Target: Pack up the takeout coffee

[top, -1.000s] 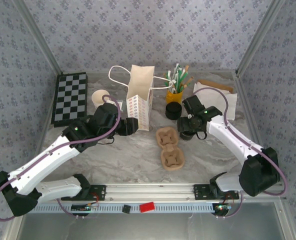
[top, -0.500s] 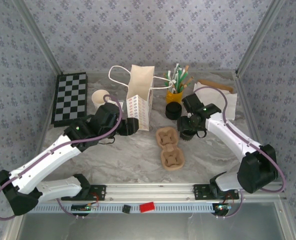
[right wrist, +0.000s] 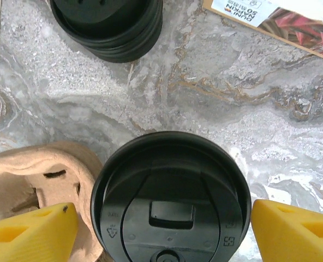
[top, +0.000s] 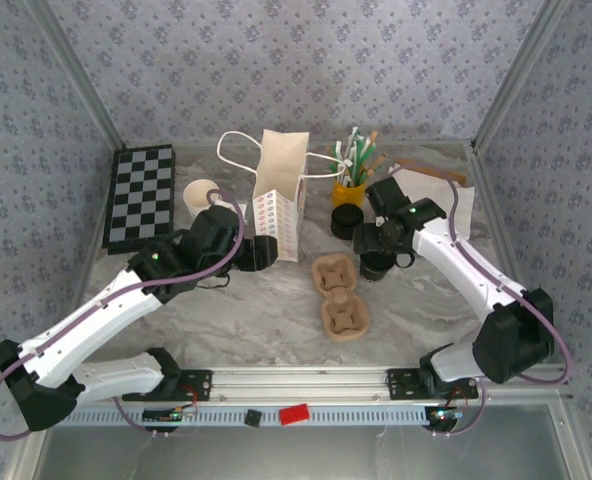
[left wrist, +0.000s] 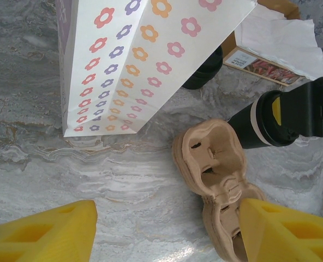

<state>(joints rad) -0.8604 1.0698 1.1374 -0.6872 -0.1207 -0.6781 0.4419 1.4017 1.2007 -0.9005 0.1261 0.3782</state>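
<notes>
The takeout coffee (left wrist: 254,131) stands upright on the table (top: 246,310) with its black lid (right wrist: 169,185) on. It is just beside the right edge of the cardboard cup carrier (top: 338,295) and its 2 pockets, and is not yet in anything.

From the left: the left gripper (left wrist: 167,218) hangs high by the flowered paper bag (top: 281,195). Its fingers are spread wide with nothing between them, and it hasn't budged in the last second. The bag stands upright, and the carrier lies in front of it, a little to the right.

Over the coffee, the right gripper (right wrist: 161,210) has drifted a touch toward the back of the table and eased its fingers slightly wider. They now flank the lid, 1 on each side, not clamped. To me that looks like a grip being lined up, or 1 just let go — I can't tell which — so the packing is still ahead.
</notes>
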